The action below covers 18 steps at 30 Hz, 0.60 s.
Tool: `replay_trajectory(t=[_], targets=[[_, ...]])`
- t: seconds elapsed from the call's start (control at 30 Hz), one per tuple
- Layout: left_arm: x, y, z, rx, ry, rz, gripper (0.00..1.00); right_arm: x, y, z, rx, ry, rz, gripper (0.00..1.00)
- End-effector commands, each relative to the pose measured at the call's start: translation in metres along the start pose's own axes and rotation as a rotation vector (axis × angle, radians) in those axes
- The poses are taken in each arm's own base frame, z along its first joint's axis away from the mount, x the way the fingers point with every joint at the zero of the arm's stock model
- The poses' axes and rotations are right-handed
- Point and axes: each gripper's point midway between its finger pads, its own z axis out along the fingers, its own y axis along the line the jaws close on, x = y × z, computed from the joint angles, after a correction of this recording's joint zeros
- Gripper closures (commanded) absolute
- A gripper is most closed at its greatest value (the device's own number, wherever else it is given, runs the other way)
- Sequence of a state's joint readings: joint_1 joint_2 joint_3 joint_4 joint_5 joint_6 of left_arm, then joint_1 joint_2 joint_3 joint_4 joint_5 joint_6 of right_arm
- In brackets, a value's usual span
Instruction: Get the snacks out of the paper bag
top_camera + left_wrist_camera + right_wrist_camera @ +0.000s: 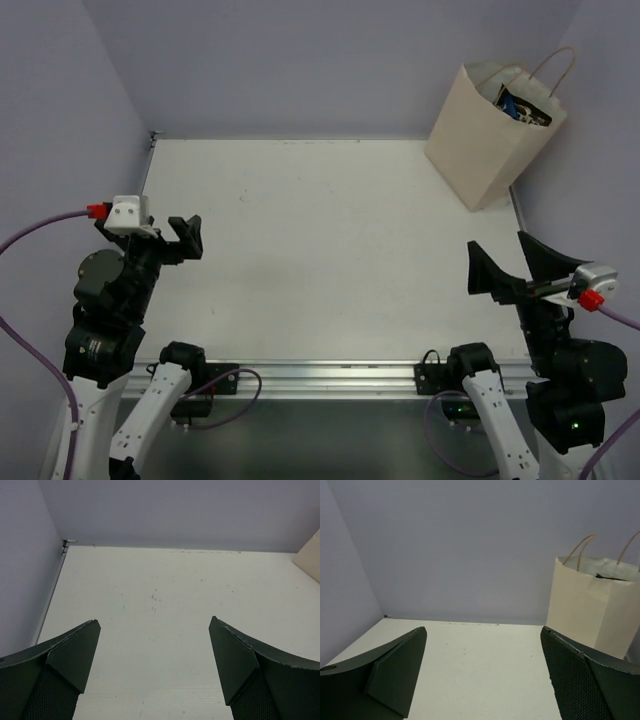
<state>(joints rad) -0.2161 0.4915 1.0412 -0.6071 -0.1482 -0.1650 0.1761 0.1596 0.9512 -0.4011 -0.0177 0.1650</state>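
The paper bag (490, 135) stood upright, the snacks (522, 105) inside it (only dark edges showed at its mouth). Well apart from it, the left fingers (190, 237) and right fingers (488, 272) gaped wide, empty, above the tabletop (330, 250).

The snacks (525, 108) mostly hidden w/in paper bag (478, 142).

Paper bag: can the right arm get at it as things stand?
Probably yes. The paper bag stands upright at the far right corner of the table, mouth open, ahead of the right gripper, whose jaws are open; nothing stands between them.
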Motion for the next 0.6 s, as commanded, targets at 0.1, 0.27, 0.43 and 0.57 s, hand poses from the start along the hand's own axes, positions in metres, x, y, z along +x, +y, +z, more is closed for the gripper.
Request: replay_trajectory(t=[0.1, 0.27, 0.43, 0.57], targets=[[0.020, -0.010, 0.021, 0.045, 0.051, -0.014, 0.00, 0.033, 0.027, 0.041, -0.128, 0.195, 0.116, 0.01], [0.035, -0.018, 0.030, 0.077, 0.098, -0.033, 0.00, 0.045, 0.025, 0.085, -0.083, 0.265, 0.218, 0.01], [0.049, -0.026, 0.038, 0.117, 0.132, -0.062, 0.00, 0.089, 0.010, 0.147, -0.022, 0.435, 0.159, 0.01], [0.057, -0.026, 0.043, 0.114, 0.151, -0.063, 0.00, 0.099, -0.005, 0.191, 0.024, 0.472, 0.076, 0.01]])
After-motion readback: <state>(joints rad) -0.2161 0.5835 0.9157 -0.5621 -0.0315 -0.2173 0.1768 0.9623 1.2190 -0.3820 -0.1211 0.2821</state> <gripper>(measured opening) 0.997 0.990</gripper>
